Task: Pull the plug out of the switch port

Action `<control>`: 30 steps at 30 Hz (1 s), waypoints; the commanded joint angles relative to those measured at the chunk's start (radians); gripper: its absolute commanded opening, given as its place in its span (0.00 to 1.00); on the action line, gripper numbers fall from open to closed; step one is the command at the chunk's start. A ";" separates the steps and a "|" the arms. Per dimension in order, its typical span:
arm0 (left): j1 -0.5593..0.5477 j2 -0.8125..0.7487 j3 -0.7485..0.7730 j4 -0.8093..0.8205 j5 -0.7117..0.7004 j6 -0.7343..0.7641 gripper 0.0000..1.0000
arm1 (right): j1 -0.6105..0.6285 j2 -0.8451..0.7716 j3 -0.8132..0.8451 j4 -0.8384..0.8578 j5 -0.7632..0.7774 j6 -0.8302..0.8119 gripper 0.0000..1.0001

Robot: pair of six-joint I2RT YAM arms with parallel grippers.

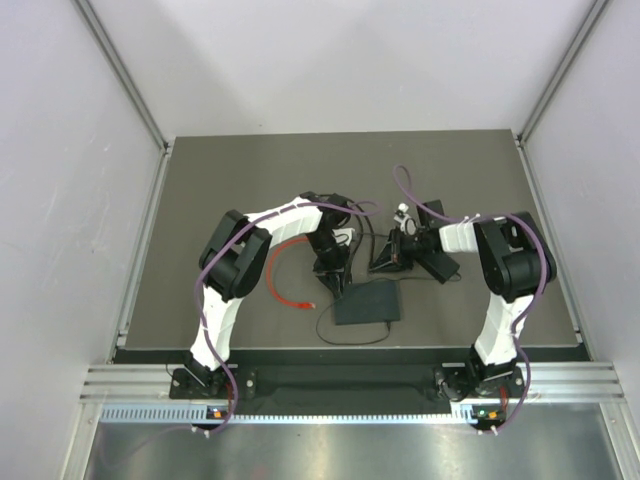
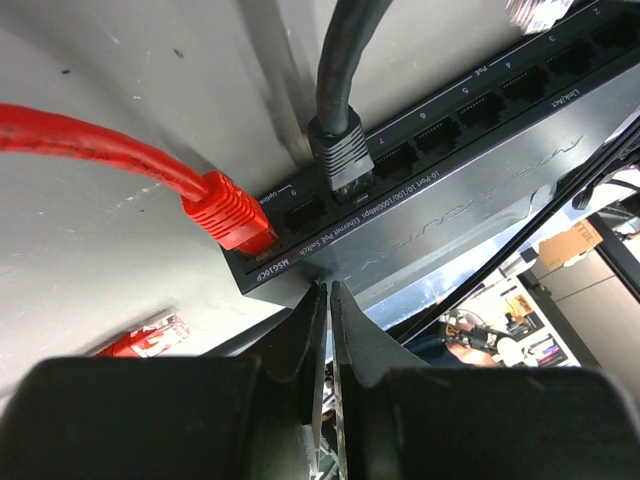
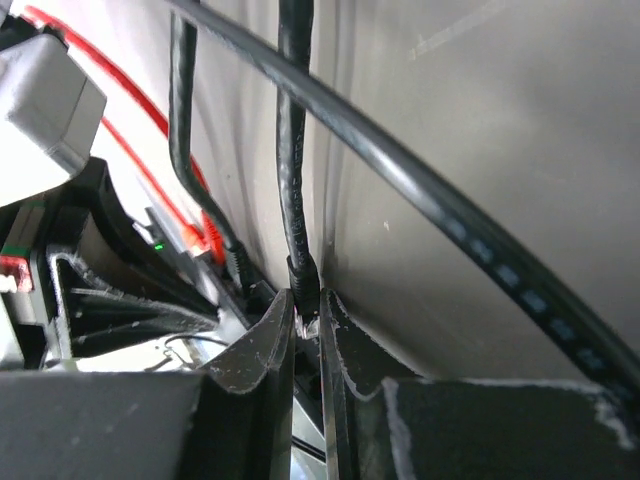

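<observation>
The switch point(image 1: 368, 300) is a flat dark grey box with its socket row on the far edge, seen close in the left wrist view point(image 2: 470, 190). A red plug point(image 2: 232, 212) sits in the corner socket and a black plug point(image 2: 340, 160) in a socket near it. My left gripper point(image 2: 327, 288) is shut and empty, its tips against the switch's corner point(image 1: 338, 288). My right gripper point(image 3: 308, 300) is shut on another black plug point(image 3: 305, 280). It holds this plug clear of the switch, beside it point(image 1: 388, 262).
A red cable point(image 1: 275, 275) curves over the table left of the switch, its loose end point(image 2: 150, 335) near my left gripper. A thin black cable point(image 1: 350, 338) loops in front of the switch. A black brick point(image 1: 438, 265) lies under the right arm. Walls enclose three sides.
</observation>
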 commanded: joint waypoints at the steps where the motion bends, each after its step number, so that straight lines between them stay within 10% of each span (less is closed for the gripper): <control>1: 0.003 -0.015 -0.007 0.023 -0.115 0.023 0.12 | 0.016 -0.011 0.068 -0.198 0.199 -0.152 0.03; 14: 0.034 -0.099 0.021 0.012 -0.162 0.024 0.13 | 0.036 -0.169 0.171 -0.418 0.212 -0.188 0.43; 30: 0.100 -0.272 -0.050 0.046 -0.262 0.015 0.12 | 0.118 0.225 1.019 -0.774 0.770 -0.256 0.32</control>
